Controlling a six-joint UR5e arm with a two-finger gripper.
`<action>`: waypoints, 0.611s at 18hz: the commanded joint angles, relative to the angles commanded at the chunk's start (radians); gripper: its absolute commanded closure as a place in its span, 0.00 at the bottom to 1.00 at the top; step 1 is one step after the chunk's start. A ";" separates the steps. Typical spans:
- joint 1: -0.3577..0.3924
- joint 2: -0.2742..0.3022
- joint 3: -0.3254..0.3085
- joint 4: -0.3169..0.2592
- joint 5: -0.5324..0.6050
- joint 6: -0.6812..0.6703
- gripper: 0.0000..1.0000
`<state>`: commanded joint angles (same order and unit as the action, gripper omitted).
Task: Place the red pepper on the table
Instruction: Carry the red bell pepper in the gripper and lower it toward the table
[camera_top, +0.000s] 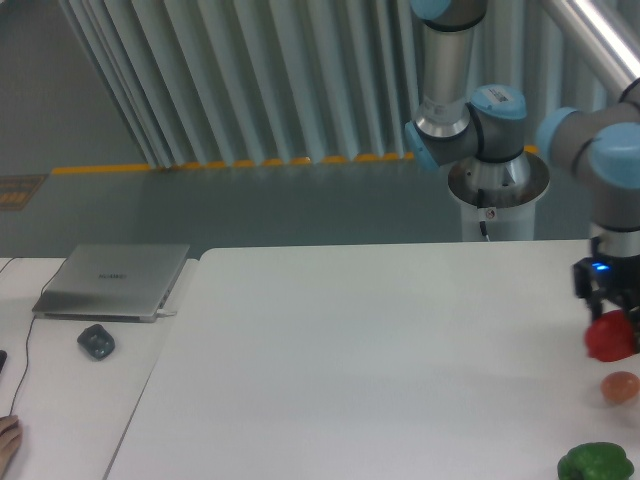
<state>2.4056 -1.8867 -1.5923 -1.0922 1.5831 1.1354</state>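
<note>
One end effector (612, 312) at the right edge grips the pepper (610, 337), fingers clamped on it, holding it well above the counter (380, 360). An orange egg shape (620, 387) lies just below it, and a green pepper (596, 463) sits nearer the front corner.

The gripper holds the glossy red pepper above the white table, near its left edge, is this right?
Not quite. In the camera view the gripper holds the glossy red pepper above the white table near its right edge, not the left, above the orange-brown egg-shaped thing.
</note>
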 joint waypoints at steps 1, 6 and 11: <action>-0.026 -0.014 0.000 0.011 0.006 -0.023 0.90; -0.143 -0.080 -0.018 0.097 0.092 -0.125 0.89; -0.164 -0.098 -0.025 0.100 0.094 -0.123 0.88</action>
<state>2.2412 -1.9849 -1.6168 -0.9925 1.6766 1.0124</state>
